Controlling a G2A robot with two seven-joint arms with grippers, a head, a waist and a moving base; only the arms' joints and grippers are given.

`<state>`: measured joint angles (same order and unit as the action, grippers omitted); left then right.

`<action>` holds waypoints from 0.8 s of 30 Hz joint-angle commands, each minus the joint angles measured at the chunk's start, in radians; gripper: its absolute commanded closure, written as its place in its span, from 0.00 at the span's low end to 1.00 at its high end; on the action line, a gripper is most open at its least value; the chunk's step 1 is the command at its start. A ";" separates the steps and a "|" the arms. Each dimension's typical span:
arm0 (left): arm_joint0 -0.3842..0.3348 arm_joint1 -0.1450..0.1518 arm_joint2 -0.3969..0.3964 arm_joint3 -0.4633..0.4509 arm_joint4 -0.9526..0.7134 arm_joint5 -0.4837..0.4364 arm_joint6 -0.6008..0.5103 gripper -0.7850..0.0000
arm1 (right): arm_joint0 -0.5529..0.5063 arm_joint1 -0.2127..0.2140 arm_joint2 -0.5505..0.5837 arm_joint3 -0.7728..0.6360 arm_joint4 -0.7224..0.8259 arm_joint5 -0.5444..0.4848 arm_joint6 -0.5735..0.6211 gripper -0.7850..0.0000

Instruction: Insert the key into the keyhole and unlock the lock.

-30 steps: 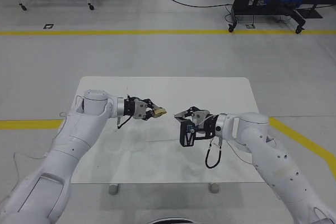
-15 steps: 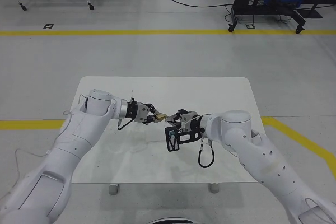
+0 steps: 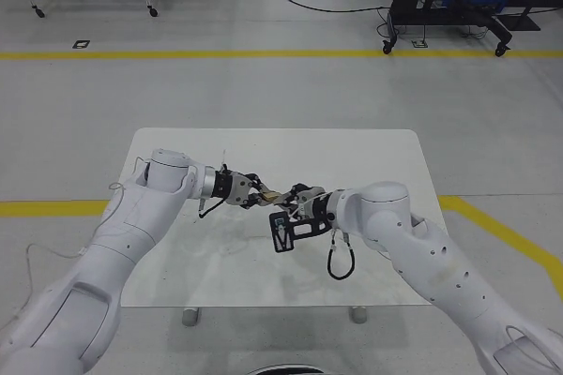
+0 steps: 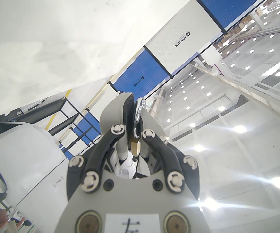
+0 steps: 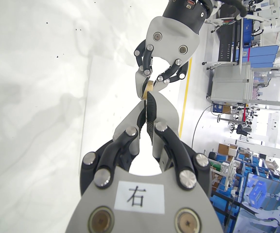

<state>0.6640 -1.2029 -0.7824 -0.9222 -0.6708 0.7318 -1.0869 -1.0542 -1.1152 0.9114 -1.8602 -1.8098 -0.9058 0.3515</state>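
Gripping brass lock (image 5: 150,86), left end effector (image 4: 136,109) tip-to-tip with closed right end effector (image 5: 147,99).

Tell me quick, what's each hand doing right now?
Left hand: closed, holding the lock.
Right hand: closed, tips at the lock; whether a key sits between them cannot be told.

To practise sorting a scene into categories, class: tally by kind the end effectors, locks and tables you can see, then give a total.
End effectors: 2, the left end effector and the right end effector
Lock: 1
Table: 1
Total: 4
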 commanded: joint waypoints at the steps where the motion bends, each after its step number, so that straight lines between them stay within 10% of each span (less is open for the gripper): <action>1: 0.000 0.000 0.000 0.001 -0.001 -0.002 -0.003 1.00 | -0.002 0.001 0.003 -0.002 -0.001 -0.001 0.002 1.00; 24: 0.002 0.004 0.002 -0.004 0.000 -0.011 -0.012 1.00 | 0.024 -0.009 -0.024 0.011 0.010 -0.025 0.037 1.00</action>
<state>0.6658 -1.1993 -0.7799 -0.9260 -0.6722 0.7213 -1.0984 -1.0318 -1.1236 0.8895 -1.8492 -1.8002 -0.9299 0.3864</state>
